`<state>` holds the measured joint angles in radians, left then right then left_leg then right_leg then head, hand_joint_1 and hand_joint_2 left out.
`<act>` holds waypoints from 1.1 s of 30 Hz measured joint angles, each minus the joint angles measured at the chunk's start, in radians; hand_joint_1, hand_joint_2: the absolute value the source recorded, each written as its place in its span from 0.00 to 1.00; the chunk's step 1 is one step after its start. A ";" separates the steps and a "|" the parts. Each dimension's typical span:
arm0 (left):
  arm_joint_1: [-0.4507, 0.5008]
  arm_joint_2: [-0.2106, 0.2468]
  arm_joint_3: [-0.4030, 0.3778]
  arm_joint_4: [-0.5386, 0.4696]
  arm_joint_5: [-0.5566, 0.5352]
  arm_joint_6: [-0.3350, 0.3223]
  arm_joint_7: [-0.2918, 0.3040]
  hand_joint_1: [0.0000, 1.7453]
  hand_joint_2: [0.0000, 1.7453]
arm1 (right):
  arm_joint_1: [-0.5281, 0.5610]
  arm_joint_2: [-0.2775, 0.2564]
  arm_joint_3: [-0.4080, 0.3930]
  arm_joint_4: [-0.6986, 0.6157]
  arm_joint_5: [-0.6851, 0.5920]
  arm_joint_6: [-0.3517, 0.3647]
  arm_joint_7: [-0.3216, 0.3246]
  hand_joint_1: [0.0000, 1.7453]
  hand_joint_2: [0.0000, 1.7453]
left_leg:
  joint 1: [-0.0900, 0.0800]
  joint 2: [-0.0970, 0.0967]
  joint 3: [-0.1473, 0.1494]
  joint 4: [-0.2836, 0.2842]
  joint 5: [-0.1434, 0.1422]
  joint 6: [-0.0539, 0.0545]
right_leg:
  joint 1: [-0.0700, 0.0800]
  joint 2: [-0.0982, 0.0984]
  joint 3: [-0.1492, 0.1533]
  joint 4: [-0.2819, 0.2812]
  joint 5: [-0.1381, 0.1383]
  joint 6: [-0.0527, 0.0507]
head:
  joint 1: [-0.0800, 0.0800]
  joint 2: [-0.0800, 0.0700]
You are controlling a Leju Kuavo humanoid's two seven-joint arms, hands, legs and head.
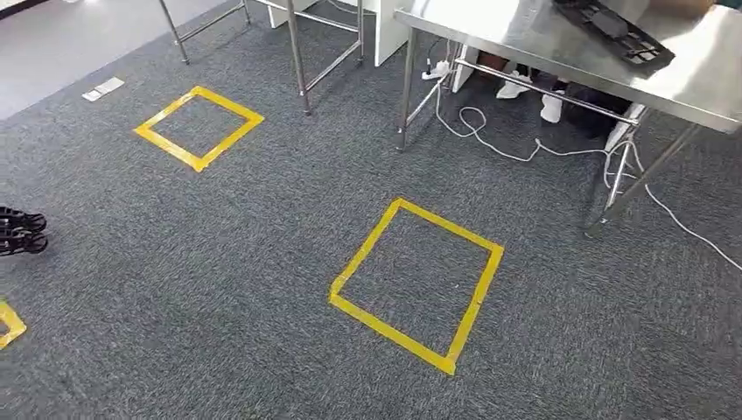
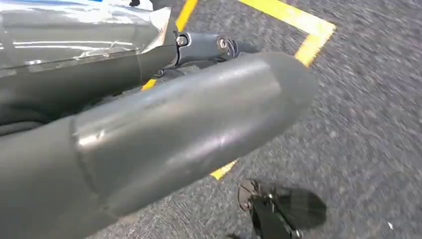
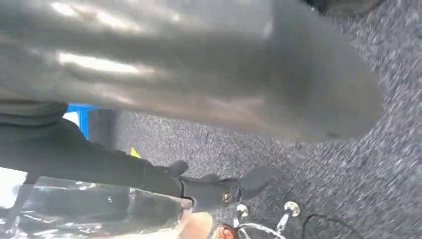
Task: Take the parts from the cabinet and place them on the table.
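**Both hands open and empty over grey carpet**

My left hand (image 2: 164, 124) is empty, its dark fingers open, thick thumb alongside. My right hand (image 3: 199, 74) is likewise empty, its dark fingers open. Ahead, the steel table (image 1: 700, 79) stands at upper right with a black tray (image 1: 612, 31) on it. Yellow tape squares (image 1: 416, 284) mark the carpet (image 1: 262, 262); white cables (image 1: 499, 144) trail beneath the table.
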<state>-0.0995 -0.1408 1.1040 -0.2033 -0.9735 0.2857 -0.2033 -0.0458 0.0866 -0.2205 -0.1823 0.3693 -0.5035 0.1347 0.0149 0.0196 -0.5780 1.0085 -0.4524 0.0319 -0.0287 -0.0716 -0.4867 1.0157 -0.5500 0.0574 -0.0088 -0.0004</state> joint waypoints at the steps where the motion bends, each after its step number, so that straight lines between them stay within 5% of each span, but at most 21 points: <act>1: -0.001 0.000 0.000 0.000 0.000 0.000 0.001 0.00 0.00 | 0.002 0.002 0.000 0.000 0.000 0.000 0.002 0.00 0.00 | -0.001 -0.010 -0.002 0.000 0.002 0.010 | 0.000 0.036 -0.029 0.062 -0.038 -0.013 | 0.003 0.000; 3: -0.001 0.001 -0.001 0.000 -0.001 0.003 0.002 0.00 0.00 | 0.007 0.004 0.000 0.000 0.001 0.001 0.007 0.00 0.00 | -0.008 -0.033 -0.004 0.000 0.001 0.020 | 0.000 0.061 -0.113 0.226 -0.106 -0.028 | 0.005 0.000; 5: 0.000 0.001 0.000 0.000 0.000 0.003 0.003 0.00 0.00 | 0.010 0.003 0.000 0.000 0.003 0.004 0.007 0.00 0.00 | -0.017 -0.067 -0.002 0.001 0.000 0.023 | 0.008 0.068 -0.161 0.301 -0.111 -0.020 | 0.005 0.000; 6: 0.000 0.001 0.000 0.000 0.000 0.003 0.004 0.00 0.00 | 0.011 0.003 0.000 0.000 0.004 0.005 0.007 0.00 0.00 | -0.020 -0.084 0.000 0.002 -0.001 0.024 | 0.010 0.070 -0.150 0.262 -0.083 -0.013 | 0.006 0.000; 8: 0.000 0.000 0.000 0.000 0.000 0.006 0.006 0.00 0.00 | 0.011 0.001 0.000 0.000 0.009 0.011 0.007 0.00 0.00 | -0.024 -0.115 0.005 0.002 -0.001 0.023 | 0.013 0.089 -0.083 0.093 0.002 -0.002 | 0.006 0.000; 9: 0.001 -0.002 0.000 0.000 0.001 0.007 0.006 0.00 0.00 | 0.011 -0.001 0.000 0.000 0.014 0.015 0.008 0.00 0.00 | -0.023 -0.126 0.003 0.003 -0.002 0.023 | 0.013 0.138 -0.057 0.016 0.036 -0.004 | 0.006 0.000; 10: -0.001 -0.003 0.000 0.001 0.003 0.008 0.006 0.00 0.00 | 0.013 -0.004 0.000 0.001 0.015 0.019 0.009 0.00 0.00 | -0.032 -0.138 0.001 0.009 -0.004 0.019 | 0.017 0.163 -0.057 -0.004 0.046 -0.019 | 0.005 0.000; 13: 0.006 -0.003 0.000 0.001 0.007 0.009 0.006 0.00 0.00 | 0.002 -0.003 0.000 0.001 0.021 0.019 0.009 0.00 0.00 | -0.022 -0.167 -0.007 0.003 0.000 0.005 | 0.025 0.127 -0.044 -0.007 0.049 -0.041 | 0.006 0.000; 14: 0.008 -0.003 0.001 0.001 0.008 0.009 0.006 0.00 0.00 | 0.001 -0.003 0.000 0.001 0.021 0.019 0.010 0.00 0.00 | -0.024 -0.179 -0.010 0.007 -0.002 0.000 | 0.010 0.113 -0.038 -0.020 0.056 -0.050 | 0.004 0.000; 16: 0.009 -0.003 0.000 0.001 0.008 0.010 0.006 0.00 0.00 | 0.003 -0.003 0.000 0.001 0.025 0.022 0.011 0.00 0.00 | -0.025 -0.074 -0.036 0.071 -0.049 -0.010 | 0.008 0.087 -0.025 -0.030 0.058 -0.063 | -0.002 0.000; 17: 0.008 -0.003 0.000 0.001 0.008 0.010 0.007 0.00 0.00 | 0.006 -0.003 0.001 0.001 0.027 0.025 0.013 0.00 0.00 | -0.019 -0.048 -0.074 0.146 -0.088 -0.018 | 0.010 0.073 -0.023 -0.030 0.055 -0.070 | -0.002 0.000; 18: 0.007 -0.003 0.000 0.001 0.008 0.010 0.007 0.00 0.00 | 0.007 -0.003 0.002 0.001 0.033 0.027 0.015 0.00 0.00 | -0.012 -0.036 -0.118 0.229 -0.123 -0.025 | 0.012 0.057 -0.020 -0.030 0.053 -0.073 | -0.002 0.000; 20: 0.008 -0.004 0.000 0.001 0.008 0.011 0.007 0.00 0.00 | 0.006 -0.005 0.003 0.001 0.040 0.034 0.016 0.00 0.00 | 0.003 -0.026 -0.171 0.315 -0.138 -0.037 | 0.012 0.030 -0.019 -0.030 0.048 -0.074 | -0.002 0.000; 21: 0.009 -0.004 0.000 0.001 0.008 0.012 0.007 0.00 0.00 | 0.006 -0.005 0.005 0.001 0.046 0.037 0.016 0.00 0.00 | 0.011 -0.021 -0.166 0.296 -0.115 -0.042 | 0.010 0.019 -0.017 -0.030 0.046 -0.073 | -0.002 0.000; 23: 0.010 -0.004 0.000 0.001 0.008 0.017 0.007 0.00 0.00 | 0.006 -0.003 0.011 0.001 0.055 0.037 0.014 0.00 0.00 | 0.024 0.002 -0.084 0.139 -0.030 -0.053 | 0.005 -0.004 -0.012 -0.030 0.036 -0.060 | -0.002 0.000; 24: 0.009 -0.005 0.000 0.001 0.008 0.021 0.006 0.00 0.00 | 0.006 -0.003 0.013 0.001 0.059 0.037 0.013 0.00 0.00 | 0.026 0.042 -0.032 0.055 0.000 -0.057 | 0.004 -0.015 -0.005 -0.029 0.030 -0.050 | -0.002 0.000; 25: 0.005 -0.010 0.000 0.002 0.008 0.027 0.006 0.00 0.00 | 0.007 -0.005 0.015 0.001 0.061 0.036 0.011 0.00 0.00 | 0.017 0.070 -0.016 0.022 -0.007 -0.059 | 0.016 -0.023 -0.003 -0.026 0.021 -0.040 | -0.007 0.000; 29: 0.005 -0.011 0.000 0.001 0.008 0.051 0.003 0.00 0.00 | -0.006 -0.001 0.028 0.001 0.076 0.035 0.010 0.00 0.00 | -0.005 0.015 -0.017 0.016 -0.006 -0.014 | 0.019 -0.065 0.030 -0.039 0.015 -0.008 | 0.003 0.000; 30: 0.007 -0.014 0.000 0.002 0.010 0.051 0.006 0.00 0.00 | -0.006 0.002 0.030 0.001 0.080 0.035 0.013 0.00 0.00 | 0.007 0.005 -0.005 0.001 0.003 0.001 | 0.010 -0.054 0.024 -0.028 0.004 -0.004 | 0.003 0.000; 31: 0.007 -0.014 0.001 0.002 0.015 0.051 0.006 0.00 0.00 | -0.004 0.002 0.031 0.001 0.084 0.034 0.015 0.00 0.00 | 0.000 -0.004 -0.002 -0.006 0.007 0.009 | 0.010 -0.001 0.009 0.008 -0.017 -0.009 | 0.006 0.000; 33: 0.004 -0.014 0.001 0.001 0.020 0.051 0.009 0.00 0.00 | -0.003 0.005 0.037 0.001 0.088 0.034 0.019 0.00 0.00 | -0.004 -0.027 -0.006 -0.006 0.008 0.019 | 0.008 0.056 -0.076 0.172 -0.086 -0.026 | 0.009 0.000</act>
<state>-0.0956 -0.1549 1.1051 -0.2022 -0.9537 0.3368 -0.1942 -0.0486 0.0919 -0.1839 -0.1816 0.4574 -0.4692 0.1537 0.0106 -0.0077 -0.5835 1.0030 -0.4448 0.0508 -0.0203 -0.0159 -0.5629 1.1873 -0.6357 0.0316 0.0000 0.0000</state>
